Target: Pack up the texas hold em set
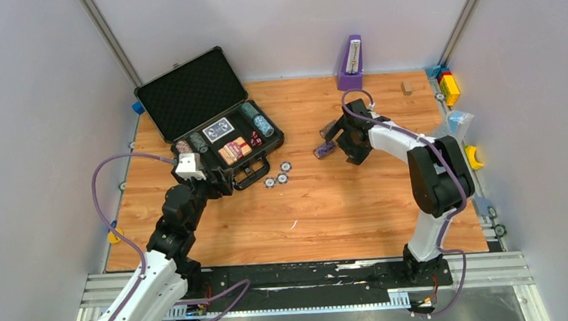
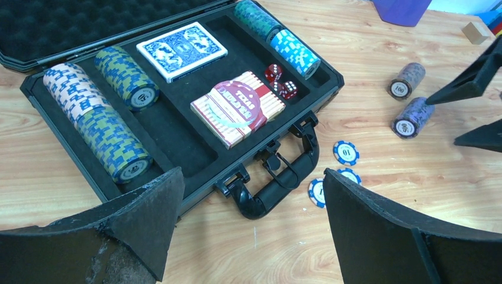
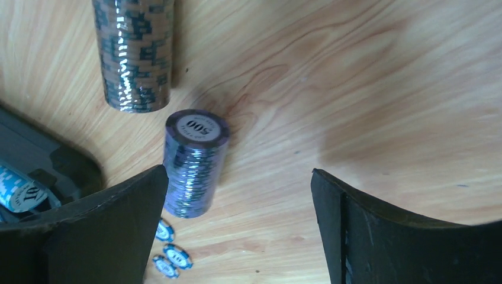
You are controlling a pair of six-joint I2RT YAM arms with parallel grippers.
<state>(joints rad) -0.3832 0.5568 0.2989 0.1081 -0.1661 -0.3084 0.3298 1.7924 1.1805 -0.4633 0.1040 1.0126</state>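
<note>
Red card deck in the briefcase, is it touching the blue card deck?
Apart. Left wrist view shows bare black foam between the red card deck and the blue card deck.

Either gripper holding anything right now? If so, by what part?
Nothing held. The left gripper and right gripper are both open and empty; the purple chip roll lies on the table by the right one, unclamped.

Table [image 1: 345, 216]: bare wood across centre and near edge; briefcase [image 1: 274, 144] far left, lid [image 1: 186, 95] raised behind tray; three loose chips [image 1: 277, 177] just before its handle [image 1: 250, 174]; two chip rolls [image 1: 324, 150] lying centre-right, near each other; metronome [image 1: 350, 64] at far edge
</note>
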